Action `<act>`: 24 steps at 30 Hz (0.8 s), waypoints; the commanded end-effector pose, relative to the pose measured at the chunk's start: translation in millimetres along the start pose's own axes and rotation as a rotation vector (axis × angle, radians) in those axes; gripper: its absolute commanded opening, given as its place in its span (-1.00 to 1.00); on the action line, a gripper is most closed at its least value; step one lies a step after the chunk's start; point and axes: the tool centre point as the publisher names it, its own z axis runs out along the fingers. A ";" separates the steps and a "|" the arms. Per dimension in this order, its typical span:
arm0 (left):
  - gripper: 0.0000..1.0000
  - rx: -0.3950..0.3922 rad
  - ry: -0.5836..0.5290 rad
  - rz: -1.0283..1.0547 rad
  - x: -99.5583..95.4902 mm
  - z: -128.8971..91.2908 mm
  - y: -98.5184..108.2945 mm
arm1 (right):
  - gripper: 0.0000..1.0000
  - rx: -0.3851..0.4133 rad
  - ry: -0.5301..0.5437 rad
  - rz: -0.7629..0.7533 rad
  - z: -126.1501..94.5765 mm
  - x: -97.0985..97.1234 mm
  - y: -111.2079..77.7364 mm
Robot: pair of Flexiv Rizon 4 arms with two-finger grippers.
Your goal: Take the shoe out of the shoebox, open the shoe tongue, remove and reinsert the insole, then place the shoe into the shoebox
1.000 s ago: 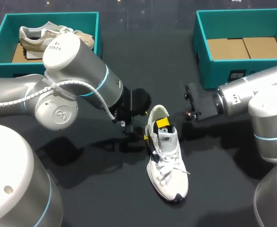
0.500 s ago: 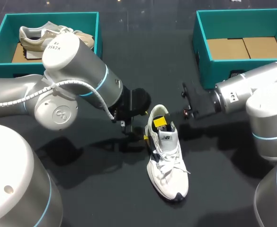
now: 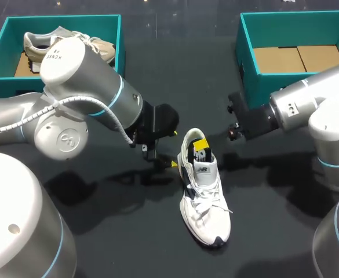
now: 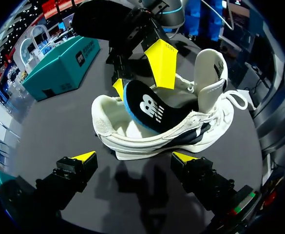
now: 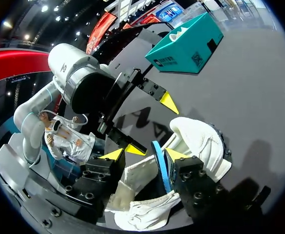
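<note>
The right gripper hung over the heel opening of the white shoe with its fingers spread. The black, blue-edged insole stood between them, close to one finger but not pinched from both sides. The insole's heel end slanted up out of the shoe, its front end down inside, and the tongue stood upright ahead of it. The left gripper was wide open and held nothing; it sat low over the dark table, just beside the shoe's heel, apart from it. The shoe stood on its sole near the middle of the table, toe toward the robot. At the far side, well apart from it, stood the right shoebox, showing its cardboard floor, and the left shoebox, which held a beige shoe.
</note>
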 end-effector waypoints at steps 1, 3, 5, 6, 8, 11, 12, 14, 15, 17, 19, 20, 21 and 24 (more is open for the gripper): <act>1.00 -0.001 0.013 0.023 -1.1 -12.5 3.0 | 0.03 0.013 -0.021 0.012 -14.0 4.0 -0.5; 1.00 0.002 0.020 0.033 -2.2 -16.3 3.7 | 0.02 0.022 -0.029 0.026 -19.3 0.4 0.1; 1.00 -0.005 0.022 0.047 -3.2 -20.0 4.9 | 0.00 0.026 -0.034 0.034 -22.8 -2.2 0.6; 1.00 -0.004 0.023 0.049 -3.9 -22.4 5.6 | 0.00 0.028 -0.037 0.039 -24.8 -3.3 0.7; 1.00 -0.016 0.027 0.071 -5.0 -26.9 7.7 | 0.00 0.031 -0.043 0.052 -29.9 -6.0 0.3; 1.00 -0.018 0.039 0.086 -7.4 -36.5 11.8 | -0.01 0.038 -0.059 0.076 -38.0 -9.1 -0.5; 1.00 -0.020 0.048 0.097 -8.7 -40.1 13.7 | -0.01 0.041 -0.065 0.086 -41.4 -9.9 -0.9; 1.00 -0.024 0.068 0.118 -10.5 -47.2 17.6 | -0.01 0.050 -0.078 0.106 -49.2 -12.0 -1.3; 1.00 -0.028 0.081 0.131 -11.6 -50.8 20.0 | -0.02 0.055 -0.086 0.117 -53.1 -12.9 -1.3; 1.00 -0.040 0.094 0.151 -14.2 -58.1 24.6 | -0.02 0.064 -0.101 0.137 -61.6 -14.6 -1.1; 1.00 -0.041 0.110 0.168 -17.2 -67.1 29.6 | -0.02 0.074 -0.121 0.165 -71.5 -17.1 -1.4; 1.00 -0.046 0.119 0.177 -18.8 -71.2 31.8 | -0.02 0.084 -0.136 0.184 -76.3 -18.6 -1.8; 1.00 -0.045 0.128 0.185 -20.2 -75.7 34.1 | -0.02 0.091 -0.148 0.199 -80.9 -20.0 -2.1; 1.00 -0.052 0.151 0.206 -23.3 -88.4 39.5 | -0.02 0.117 -0.161 0.233 -92.2 -20.7 -1.4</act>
